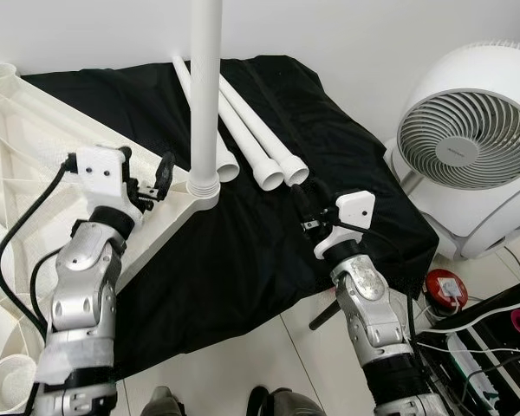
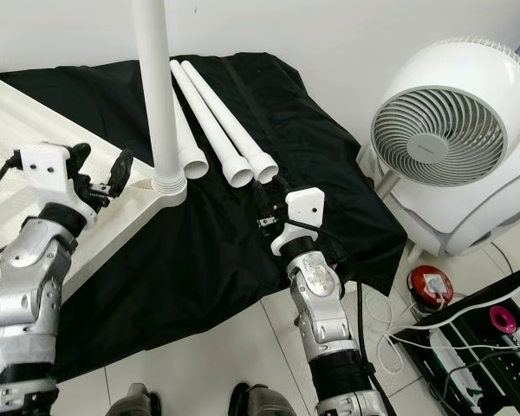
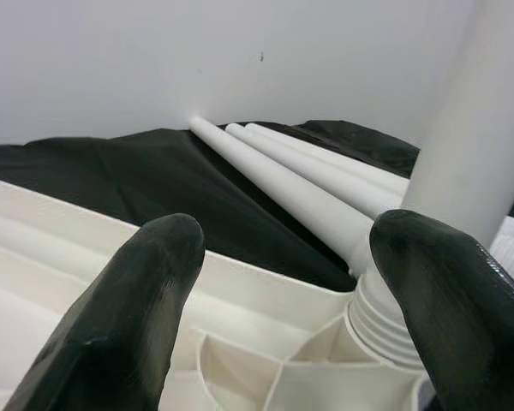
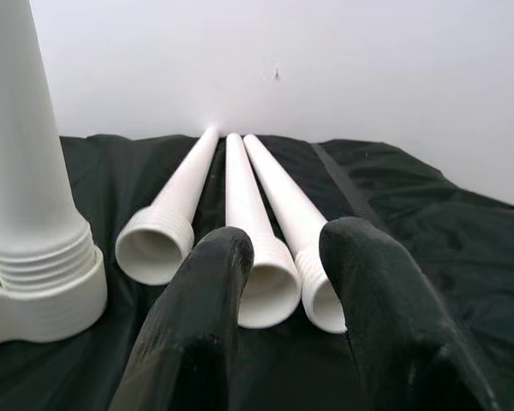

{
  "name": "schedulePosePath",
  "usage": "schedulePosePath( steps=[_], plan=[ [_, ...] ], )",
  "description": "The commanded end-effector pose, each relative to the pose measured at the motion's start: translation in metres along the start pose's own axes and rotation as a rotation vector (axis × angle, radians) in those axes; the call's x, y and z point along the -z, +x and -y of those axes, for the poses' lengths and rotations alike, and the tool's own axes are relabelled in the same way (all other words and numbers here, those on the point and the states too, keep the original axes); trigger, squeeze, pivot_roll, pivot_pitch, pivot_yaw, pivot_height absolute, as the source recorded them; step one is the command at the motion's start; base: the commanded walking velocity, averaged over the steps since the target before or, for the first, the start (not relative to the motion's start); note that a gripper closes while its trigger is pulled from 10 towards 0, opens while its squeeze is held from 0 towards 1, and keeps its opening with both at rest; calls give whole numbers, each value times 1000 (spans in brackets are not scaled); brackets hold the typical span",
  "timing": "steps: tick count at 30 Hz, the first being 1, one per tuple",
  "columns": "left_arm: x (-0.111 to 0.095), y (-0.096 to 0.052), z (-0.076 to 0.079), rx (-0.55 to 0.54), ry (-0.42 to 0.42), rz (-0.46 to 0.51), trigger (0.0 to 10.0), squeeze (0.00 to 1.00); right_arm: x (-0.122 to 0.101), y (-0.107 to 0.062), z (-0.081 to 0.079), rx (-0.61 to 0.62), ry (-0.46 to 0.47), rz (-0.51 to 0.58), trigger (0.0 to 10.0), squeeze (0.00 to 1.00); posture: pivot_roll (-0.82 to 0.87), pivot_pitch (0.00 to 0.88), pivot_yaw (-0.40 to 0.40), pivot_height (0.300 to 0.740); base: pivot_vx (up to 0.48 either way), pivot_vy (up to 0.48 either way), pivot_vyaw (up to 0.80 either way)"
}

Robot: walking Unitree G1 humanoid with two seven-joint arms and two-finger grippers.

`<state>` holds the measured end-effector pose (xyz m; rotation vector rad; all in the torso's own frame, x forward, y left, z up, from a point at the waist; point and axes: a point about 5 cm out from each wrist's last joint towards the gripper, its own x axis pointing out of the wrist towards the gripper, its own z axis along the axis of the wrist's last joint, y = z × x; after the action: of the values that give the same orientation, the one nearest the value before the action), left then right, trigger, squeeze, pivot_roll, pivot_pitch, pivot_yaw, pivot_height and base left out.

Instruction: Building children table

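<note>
Left jaws: we find the left gripper (image 1: pixel 147 184) spread wide and holding nothing; its two black fingers (image 3: pixel 120 325) hover over the ribbed underside of the white table top (image 1: pixel 26 165), just beside the corner socket.
Right jaws: we find the right gripper (image 1: pixel 305 205) parted a little and grasping nothing; its fingers (image 4: pixel 197 325) point at the open ends of the loose legs and touch none of them.
Mounted leg: we record one white table leg (image 1: pixel 205 87) standing upright in the corner socket (image 1: pixel 204 189) of the table top, with its threaded collar at the socket rim. Its upper end passes out of the head views.
Loose legs: we count three loose legs (image 1: pixel 260 147) lying side by side on the black cloth (image 1: pixel 269 251), threaded open ends toward the robot, thin ends toward the wall. They lie between the mounted leg and the right gripper.
Table top: it lies upside down on the robot's left, partly on the cloth, with another empty socket (image 1: pixel 7 381) at its near corner.
Cloth: it covers a raised work table against the white wall (image 1: pixel 373 35).
Surroundings: we note a white round fan (image 1: pixel 468 147) on the right, a small red object (image 1: pixel 444 288) on the tiled floor below it, and a black rack with cables (image 1: pixel 494 338) at the right edge.
</note>
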<state>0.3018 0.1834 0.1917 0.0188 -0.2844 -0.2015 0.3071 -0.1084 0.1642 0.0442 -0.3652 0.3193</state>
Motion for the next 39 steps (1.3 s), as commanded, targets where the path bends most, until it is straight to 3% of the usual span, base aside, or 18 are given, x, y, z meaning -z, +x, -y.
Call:
schedulePosePath(
  steps=[1, 5, 11, 12, 19, 21, 31, 33, 37, 39],
  plan=[
    [-4, -1, -2, -100, -5, 32, 10000, 0, 3, -2, 5, 24, -5, -7, 10000, 0, 57, 43, -90, 740, 0, 0, 0],
    [2, -7, 6, -103, -43, 47, 10000, 0, 7, -2, 6, 44, -11, -10, 10000, 0, 53, 22, -81, 740, 0, 0, 0],
    [9, -9, 13, -98, -31, 52, 10000, 0, 13, -7, 9, 58, -24, -23, 10000, 0, 51, 4, -78, 740, 0, 0, 0],
    [19, -14, 18, -62, -6, 36, 10000, 0, 21, -13, 11, 59, -50, -48, 10000, 0, 42, 0, -66, 740, 0, 0, 0],
    [27, -20, 27, 80, 48, 6, 10000, 0, 26, -15, 14, 64, -68, -60, 10000, 0, 38, 0, -57, 740, 0, 0, 0],
    [29, -23, 32, 170, 72, -7, 10000, 0, 27, -14, 16, 76, -64, -58, 10000, 0, 36, 0, -55, 740, 0, 0, 0],
    [43, -41, 36, 386, 167, -131, 10000, 0, 32, -17, 19, 82, -78, -66, 10000, 0, 38, 0, -53, 740, 0, 0, 0],
    [43, -41, 36, 386, 167, -131, 10000, 0, 32, -17, 19, 82, -78, -66, 10000, 0, 38, 0, -53, 740, 0, 0, 0],
    [55, -48, 37, 393, 164, -234, 10000, 0, 33, -19, 19, 83, -81, -70, 10000, 0, 39, 0, -51, 740, 0, 0, 0],
    [61, -47, 33, 328, 192, -285, 10000, 0, 34, -19, 19, 87, -81, -73, 10000, 0, 38, 0, -52, 740, 0, 0, 0]
  ],
)
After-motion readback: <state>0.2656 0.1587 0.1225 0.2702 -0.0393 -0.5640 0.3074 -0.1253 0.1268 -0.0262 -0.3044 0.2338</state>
